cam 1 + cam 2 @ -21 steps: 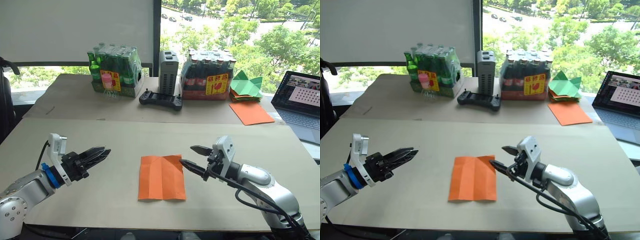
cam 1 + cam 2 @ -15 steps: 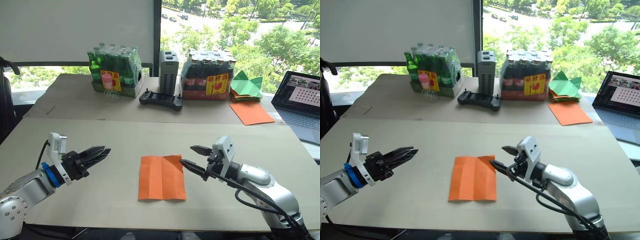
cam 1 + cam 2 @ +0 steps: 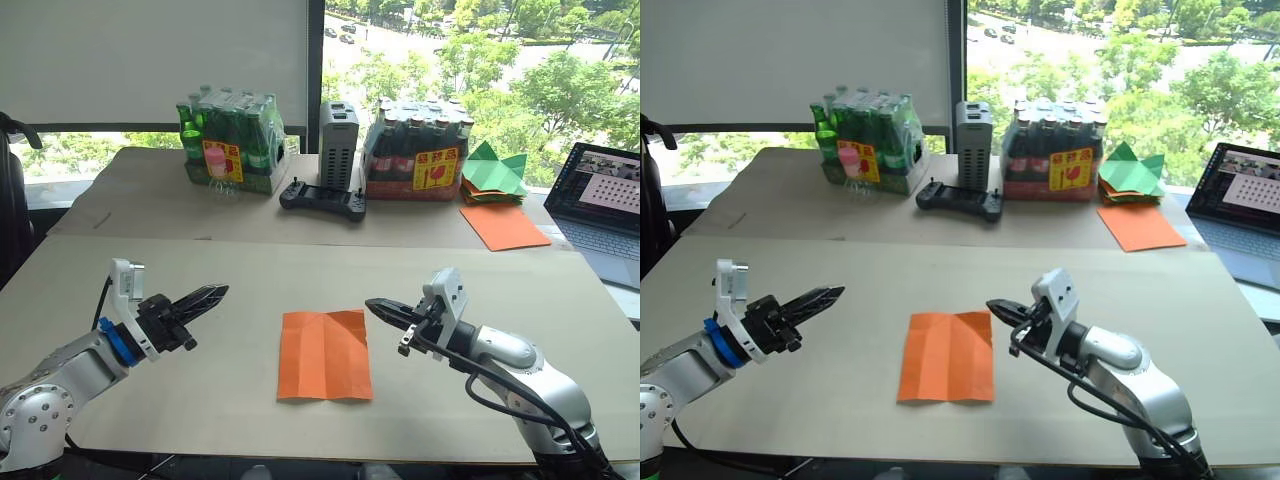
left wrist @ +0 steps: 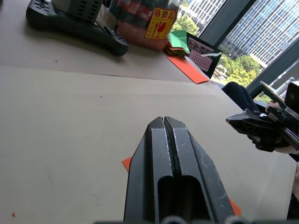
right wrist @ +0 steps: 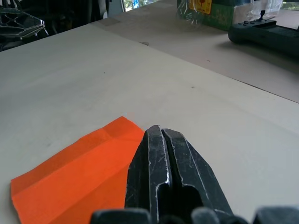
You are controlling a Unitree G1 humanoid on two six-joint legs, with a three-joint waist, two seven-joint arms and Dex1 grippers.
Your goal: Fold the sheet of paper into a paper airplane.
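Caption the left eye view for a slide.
Creased orange sheet of paper flat on the table, between the shut left end effector and right end effector.

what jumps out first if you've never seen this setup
The bright orange sheet of paper lies flat at the middle of the near table, creased but not folded up. The left gripper and right gripper flank it, both shut, touching nothing. Two bottle packs stand at the back.

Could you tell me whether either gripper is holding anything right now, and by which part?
Nothing is held. Both the left gripper and right gripper are shut on nothing, and the paper lies flat between them.
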